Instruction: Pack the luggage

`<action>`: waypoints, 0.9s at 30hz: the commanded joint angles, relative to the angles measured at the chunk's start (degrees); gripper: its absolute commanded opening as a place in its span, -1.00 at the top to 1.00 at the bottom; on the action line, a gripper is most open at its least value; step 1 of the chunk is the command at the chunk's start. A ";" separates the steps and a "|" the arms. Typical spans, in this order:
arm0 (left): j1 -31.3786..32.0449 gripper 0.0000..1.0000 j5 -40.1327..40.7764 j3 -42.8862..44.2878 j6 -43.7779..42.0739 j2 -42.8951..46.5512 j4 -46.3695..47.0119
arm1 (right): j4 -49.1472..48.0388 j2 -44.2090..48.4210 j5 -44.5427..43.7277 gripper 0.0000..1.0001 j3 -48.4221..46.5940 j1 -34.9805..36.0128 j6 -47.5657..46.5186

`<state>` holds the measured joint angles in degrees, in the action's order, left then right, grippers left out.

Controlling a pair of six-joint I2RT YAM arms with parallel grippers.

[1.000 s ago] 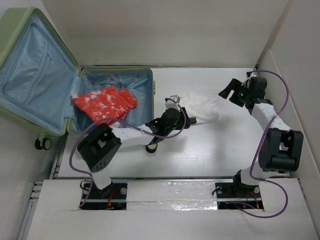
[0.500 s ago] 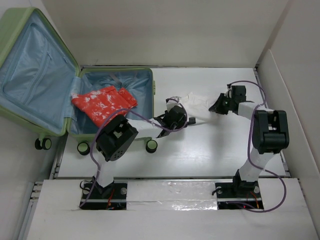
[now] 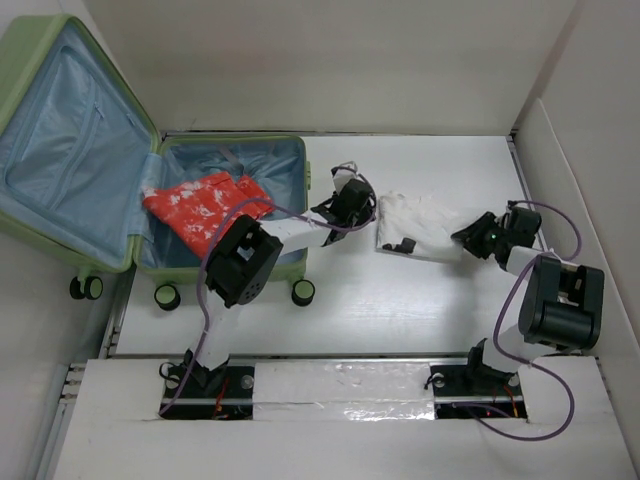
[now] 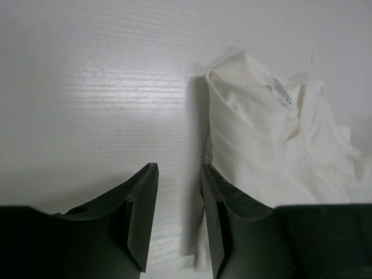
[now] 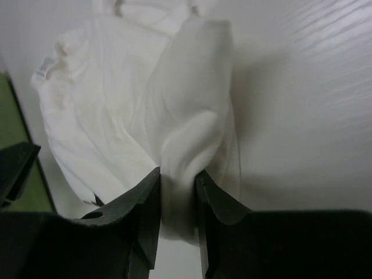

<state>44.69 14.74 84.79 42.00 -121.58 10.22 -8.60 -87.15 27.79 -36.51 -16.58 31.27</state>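
Note:
The luggage lies open at the left: light-green shell, blue lining, lid raised. A red-and-white garment lies in its base. A white garment lies crumpled on the table to its right. My left gripper is open and empty between the suitcase and the cloth. In the left wrist view its jaws stand apart, and the right finger lies along the cloth's edge. My right gripper is shut on a fold at the cloth's right edge.
White walls enclose the table at the back and right. The suitcase's black wheels stand at its near edge. Its green shell shows at the left of the right wrist view. A small black mark sits on the cloth's near edge.
My right gripper came down from the back right onto the cloth's right edge and closed on it. The cloth shifted right. My left gripper moved back, beside the suitcase.

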 commanded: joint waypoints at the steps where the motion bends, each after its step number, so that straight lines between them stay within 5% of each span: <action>1: 0.40 0.29 -0.50 -5.85 -0.25 7.75 3.31 | -5.28 -1.43 0.34 0.23 -4.35 -1.44 0.89; 3: 0.40 0.20 -1.90 -9.20 0.45 9.95 3.23 | -5.73 -3.89 -0.37 -0.11 -6.72 0.05 1.17; 6: 3.28 0.16 -6.99 -15.08 1.50 13.11 5.59 | -6.60 -5.39 0.59 -0.32 -7.61 0.76 1.25; 12: 9.81 0.13 -2.19 -25.21 8.18 17.17 12.81 | -8.88 -1.01 -0.46 -0.19 -1.64 0.76 2.83; 15: 9.81 0.13 -1.56 -20.30 9.42 12.44 9.83 | -10.82 0.76 0.24 -0.03 2.49 0.76 3.54; 27: 5.60 0.17 2.74 -7.19 11.53 0.65 6.31 | -9.16 7.78 5.16 0.01 10.23 3.04 -0.15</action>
<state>51.79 14.96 74.15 52.23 -120.03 17.74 -15.97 -81.87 30.09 -27.46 -14.26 32.95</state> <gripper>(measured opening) 0.420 0.498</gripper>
